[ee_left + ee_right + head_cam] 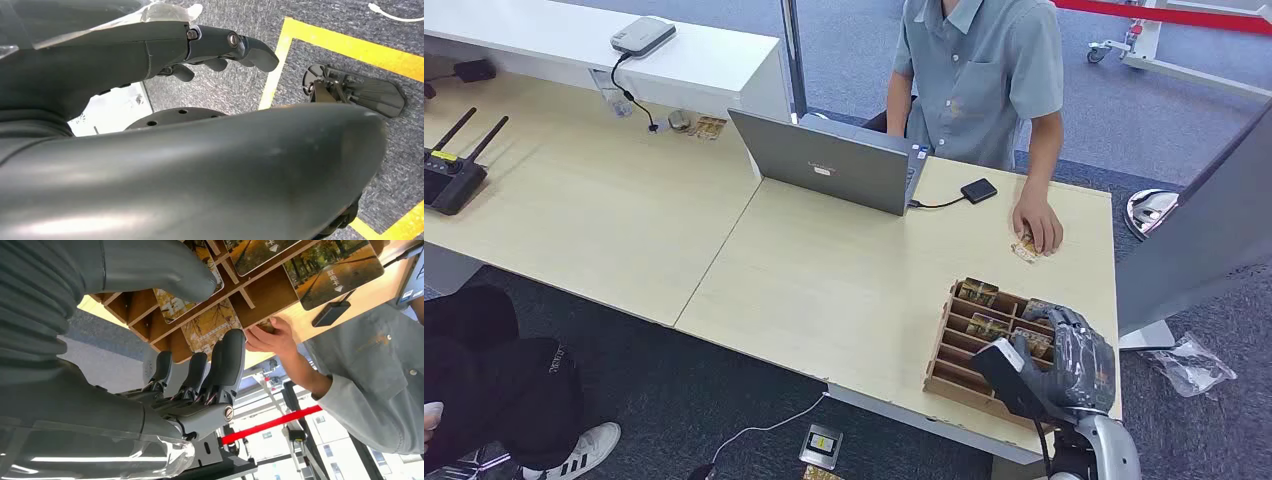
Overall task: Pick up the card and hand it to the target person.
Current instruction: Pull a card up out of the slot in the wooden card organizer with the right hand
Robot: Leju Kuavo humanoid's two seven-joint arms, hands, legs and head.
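Note:
A wooden card rack (946,352) stands at the table's near right corner, with several autumn-picture cards (977,292) in its slots. My right hand (1076,352) hovers over the rack's right side, fingers (226,360) and thumb (167,271) apart, gripping nothing. Close under the hand I see the cards (209,326) in the rack (270,290). The target person (979,75) in a grey-blue shirt sits across the table, one hand (1038,222) resting on a card (1025,247) lying on the tabletop. My left hand (220,42) hangs over the floor, empty.
A grey laptop (824,160) stands mid-table with a small black device (979,190) cabled to it. A router (449,178) sits far left. Another person in black (494,385) is at the lower left. A grey panel (1204,235) stands to the right of the table.

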